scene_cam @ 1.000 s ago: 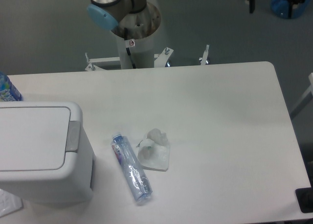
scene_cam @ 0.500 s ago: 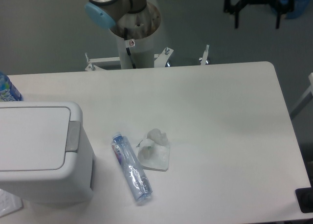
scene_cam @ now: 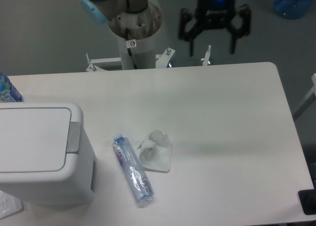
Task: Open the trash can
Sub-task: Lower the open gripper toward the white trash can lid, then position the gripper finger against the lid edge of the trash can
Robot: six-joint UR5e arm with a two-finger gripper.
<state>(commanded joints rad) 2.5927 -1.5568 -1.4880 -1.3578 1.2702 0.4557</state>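
The single fixed camera looks down on a white worktop (scene_cam: 217,102). The trash can (scene_cam: 42,154) stands at the left edge of the worktop, near the front, partly cut off by the frame. Its flat lid is down, and the grey push-button strip (scene_cam: 74,137) runs along the lid's right side. Nothing touches the strip.

The gripper (scene_cam: 212,52) hangs above the far edge of the worktop, well apart from the trash can and to the right of the arm's base column (scene_cam: 134,43). Its two dark fingers are spread wide, with clear space between them, and they hold nothing. A blue light glows on the gripper body.

Just right of the trash can a clear plastic bottle (scene_cam: 132,169) lies on its side, angled toward the front. Beside it, nearly touching, sits a crumpled white wad on a small white pad (scene_cam: 157,156). Behind the trash can, at the left edge, part of a blue-labelled bottle (scene_cam: 7,90) shows.
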